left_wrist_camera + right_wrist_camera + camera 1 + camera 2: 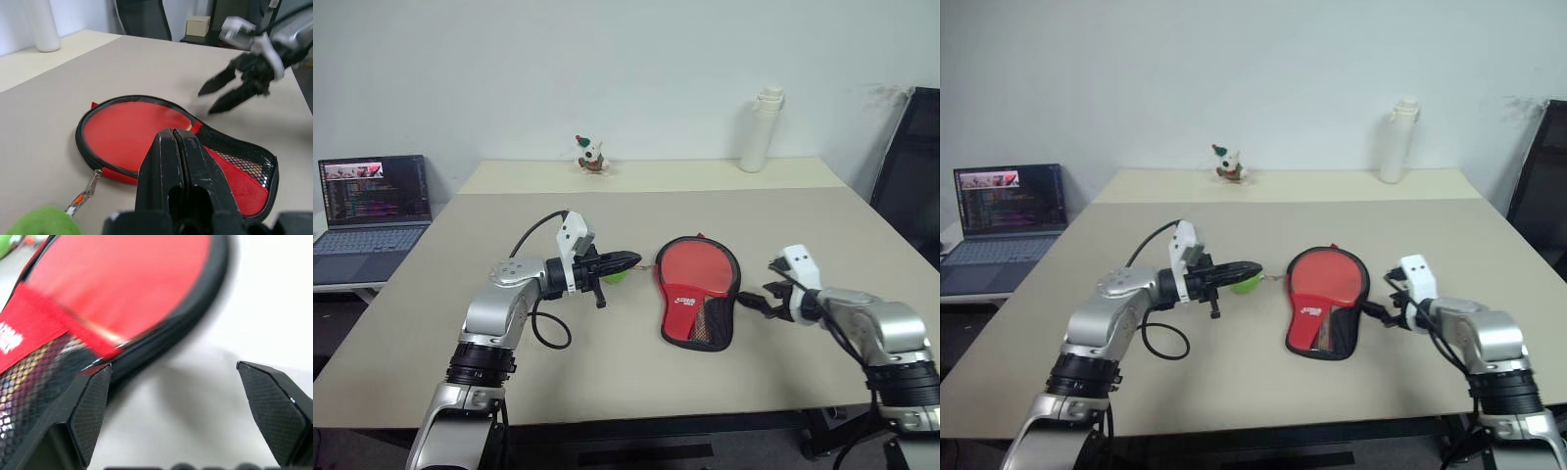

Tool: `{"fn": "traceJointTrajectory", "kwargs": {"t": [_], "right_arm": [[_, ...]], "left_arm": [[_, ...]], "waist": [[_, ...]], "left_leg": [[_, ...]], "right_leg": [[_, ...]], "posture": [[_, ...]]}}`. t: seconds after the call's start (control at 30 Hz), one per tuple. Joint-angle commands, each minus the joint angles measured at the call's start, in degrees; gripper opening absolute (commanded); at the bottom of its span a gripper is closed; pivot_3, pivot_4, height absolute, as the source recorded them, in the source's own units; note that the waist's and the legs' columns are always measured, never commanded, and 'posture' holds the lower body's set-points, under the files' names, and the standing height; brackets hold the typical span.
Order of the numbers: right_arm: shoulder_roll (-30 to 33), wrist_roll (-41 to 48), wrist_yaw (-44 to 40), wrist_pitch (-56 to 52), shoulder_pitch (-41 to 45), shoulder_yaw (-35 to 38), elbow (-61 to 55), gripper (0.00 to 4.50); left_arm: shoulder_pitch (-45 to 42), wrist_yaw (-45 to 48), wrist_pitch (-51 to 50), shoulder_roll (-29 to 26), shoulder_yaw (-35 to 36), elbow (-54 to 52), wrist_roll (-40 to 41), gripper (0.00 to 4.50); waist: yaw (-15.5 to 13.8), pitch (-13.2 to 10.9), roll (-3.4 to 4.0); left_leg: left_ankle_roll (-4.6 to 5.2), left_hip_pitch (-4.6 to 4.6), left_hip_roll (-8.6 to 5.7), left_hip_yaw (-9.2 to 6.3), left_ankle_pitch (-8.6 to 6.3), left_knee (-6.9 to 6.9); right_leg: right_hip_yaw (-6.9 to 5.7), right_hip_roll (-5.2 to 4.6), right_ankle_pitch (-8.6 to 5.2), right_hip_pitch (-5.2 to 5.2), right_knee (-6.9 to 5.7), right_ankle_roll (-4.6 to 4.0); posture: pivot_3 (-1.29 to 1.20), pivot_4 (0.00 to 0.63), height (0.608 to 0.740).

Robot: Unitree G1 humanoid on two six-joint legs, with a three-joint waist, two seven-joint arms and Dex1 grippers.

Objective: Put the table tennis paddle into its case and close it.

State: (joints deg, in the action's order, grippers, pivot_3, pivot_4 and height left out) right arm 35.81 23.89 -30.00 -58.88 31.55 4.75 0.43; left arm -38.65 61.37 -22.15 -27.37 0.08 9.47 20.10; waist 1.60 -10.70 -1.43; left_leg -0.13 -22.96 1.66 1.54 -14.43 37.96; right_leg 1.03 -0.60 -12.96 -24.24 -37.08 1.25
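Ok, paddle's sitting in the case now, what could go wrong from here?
1. The case lies open, its zip undone around the paddle; a pull on the zipper could drag the whole case across the table instead of closing it.
2. The left claw is shut beside the green charm, so it may grab the charm, not the zip.
3. The right claw stands open at the case's edge, pinning nothing.

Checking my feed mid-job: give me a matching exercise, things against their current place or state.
1 left hand
2 right hand
3 paddle
4 white bottle

a open, beside the case
b standing at the table's far edge
c shut, near the green charm
d lying in the unzipped case

Pairs: 1-c, 2-a, 3-d, 4-b
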Motion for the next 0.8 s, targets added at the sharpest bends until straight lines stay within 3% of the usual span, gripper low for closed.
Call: {"fn": "traceJointTrajectory", "kwargs": {"t": [0.03, 0.37, 0.8], "right_arm": [[0.1, 2.8, -0.4, -3.1, 0.8, 3.1, -4.2, 4.5], [-11.3, 5.1, 6.8, -8.3, -1.2, 5.0, -7.6, 4.5], [-14.8, 0.6, 9.2, -3.5, -2.7, -1.2, -4.5, 4.5]], "left_arm": [[-1.8, -0.2, 1.2, 0.5, -0.8, -1.3, 0.2, 0.04], [-3.0, 0.3, 2.7, 0.7, -1.7, 0.6, 0.2, 0.04], [-2.0, 0.2, 2.6, 0.2, -1.4, -0.2, 0.3, 0.04]], "waist": [[0.0, 0.0, 0.0], [0.1, 0.0, 0.0], [0.1, 0.0, 0.0]], "left_leg": [[0.0, 0.01, 0.0, 0.0, 0.0, 0.0], [0.0, 0.03, 0.02, -0.04, 0.0, 0.0], [0.0, 0.02, 0.0, -0.02, 0.0, 0.0]], "right_leg": [[0.0, 0.0, 0.0, 0.0, -0.01, 0.01], [-0.01, 0.12, 0.0, -0.01, -0.08, 0.0], [0.0, -0.04, 0.0, -0.01, -0.06, 0.02]], "posture": [[0.0, 0.15, 0.74], [0.0, 0.15, 0.74], [0.0, 0.15, 0.74]]}}
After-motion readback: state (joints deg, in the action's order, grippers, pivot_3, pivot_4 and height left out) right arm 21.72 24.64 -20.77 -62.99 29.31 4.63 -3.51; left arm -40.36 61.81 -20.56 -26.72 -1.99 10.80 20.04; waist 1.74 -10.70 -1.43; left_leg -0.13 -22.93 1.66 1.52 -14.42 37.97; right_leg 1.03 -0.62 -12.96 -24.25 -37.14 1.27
